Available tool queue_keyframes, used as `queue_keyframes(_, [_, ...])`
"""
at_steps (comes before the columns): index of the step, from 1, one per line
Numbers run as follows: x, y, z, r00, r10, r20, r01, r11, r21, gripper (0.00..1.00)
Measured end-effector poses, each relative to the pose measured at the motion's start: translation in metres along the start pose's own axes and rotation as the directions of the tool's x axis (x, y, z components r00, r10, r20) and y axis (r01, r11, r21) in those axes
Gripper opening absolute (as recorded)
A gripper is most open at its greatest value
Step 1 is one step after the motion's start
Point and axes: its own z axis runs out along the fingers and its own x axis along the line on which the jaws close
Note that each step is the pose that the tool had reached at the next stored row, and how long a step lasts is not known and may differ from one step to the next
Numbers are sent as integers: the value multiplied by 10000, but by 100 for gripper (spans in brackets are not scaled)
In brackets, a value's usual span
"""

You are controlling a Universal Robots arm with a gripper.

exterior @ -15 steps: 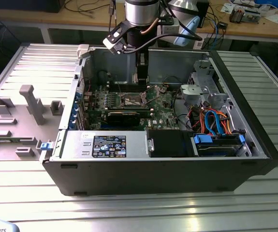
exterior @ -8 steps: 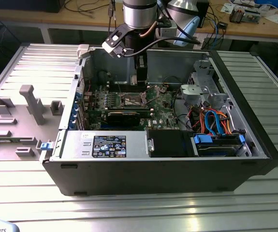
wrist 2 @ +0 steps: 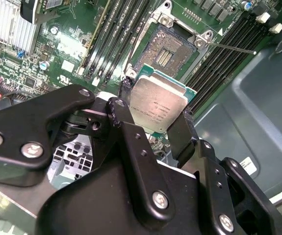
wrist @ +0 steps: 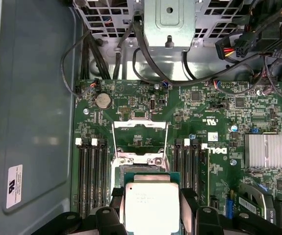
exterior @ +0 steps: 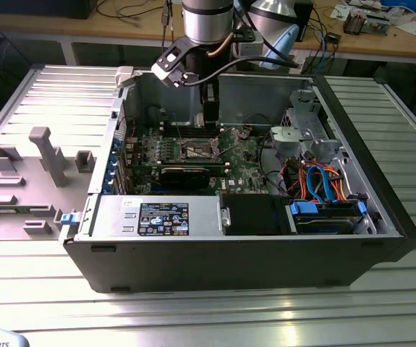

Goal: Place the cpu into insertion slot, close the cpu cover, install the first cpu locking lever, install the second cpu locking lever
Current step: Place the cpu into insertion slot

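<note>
My gripper (wrist 2: 156, 104) is shut on the cpu (wrist 2: 159, 104), a small square chip with a silver-grey top, held by two opposite edges between black fingers (wrist 2: 122, 111). In the second wrist view the chip hangs just short of the insertion slot (wrist 2: 168, 50), whose dark centre with gold contacts lies uncovered. The first wrist view has the cpu (wrist: 150, 208) over the near part of the insertion slot (wrist: 140, 160), and the thin silvery cpu cover (wrist: 139, 124) is swung open beyond it. A thin wire lever (wrist 2: 235, 48) sticks out beside the socket. In the exterior view the gripper (exterior: 209, 124) reaches down into the open computer case above the insertion slot (exterior: 198, 150).
Black memory slots (wrist: 89, 176) flank the socket on both sides. A finned heatsink (wrist: 264, 152) and a black graphics card (exterior: 186, 173) sit on the green motherboard (wrist: 219, 112). A drive cage with blue and orange cables (exterior: 322, 186) fills the case's right in the exterior view. Grey fixtures (exterior: 45, 155) stand outside on the table.
</note>
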Motion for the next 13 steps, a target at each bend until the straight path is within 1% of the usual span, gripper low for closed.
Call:
queue_keyframes(1, [0,-2,9,10000,1,-15,-1,10000,-1,54])
queue_keyframes(7, [-1,-8,37,10000,3,-21,-3,10000,-2,54])
queue_keyframes(11, [4,-18,131,10000,2,-17,-2,10000,0,54])
queue_keyframes(13, [4,-20,150,10000,2,-18,-2,10000,0,54])
